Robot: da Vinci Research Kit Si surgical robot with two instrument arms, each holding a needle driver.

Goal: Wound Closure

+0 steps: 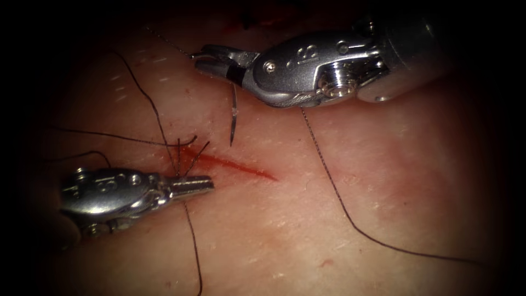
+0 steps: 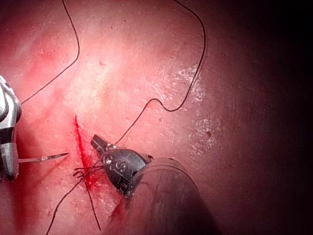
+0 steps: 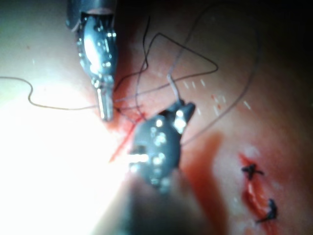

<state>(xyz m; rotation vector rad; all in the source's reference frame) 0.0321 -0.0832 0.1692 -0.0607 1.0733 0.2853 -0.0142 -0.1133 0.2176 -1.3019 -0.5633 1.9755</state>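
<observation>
Two claws hang over the tissue [image 1: 350,181], and only one carries anything. The right claw [image 1: 211,60], in the upper middle of the endoscope view, is clamped on the needle [image 1: 234,118] near its blunt end; the thin, curved steel hangs clear of the tissue, its point aimed down just above the cut [image 1: 233,164]. The left claw [image 1: 200,185], lower left, looks closed, its slim tips resting at the left end of the cut among short thread ends [image 1: 186,151]; whether it pinches one I cannot tell.

To do this well, I'd judge, the grip on the needle must stay firm so the curve doesn't swivel, and the long thread [image 1: 339,203] trailing to the lower right should be kept off the point.

The tissue is pale, moist and faintly dimpled; the cut is a narrow red line with red fluid [image 2: 85,161] at its edges. The thread is dark, fine and wiry, the claws polished metal
</observation>
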